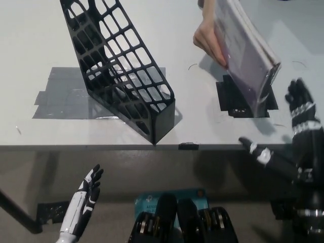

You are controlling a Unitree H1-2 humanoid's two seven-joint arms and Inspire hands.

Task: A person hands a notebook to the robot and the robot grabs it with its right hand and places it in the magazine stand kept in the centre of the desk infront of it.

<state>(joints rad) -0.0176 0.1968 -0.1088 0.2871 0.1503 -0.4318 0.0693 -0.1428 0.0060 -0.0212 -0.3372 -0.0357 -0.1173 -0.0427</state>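
White desk (50, 40) fills most of the view, front edge running across the lower half. Black mesh magazine stand (119, 68) sits on it left of centre, on a grey tape patch (61, 93), open top leaning toward the far left. Notebook (245, 48), pale with a clear cover, is held tilted above the desk's right side by a person's hand (207, 38) gripping its left edge; its lower corner hangs over a black tape square (246, 96). Right hand (286, 134) is raised at the desk's right edge just beside the notebook's lower end, fingers spread, not gripping it. Left hand (86, 195) rests below the desk edge at lower left, fingers straight and apart, holding nothing.
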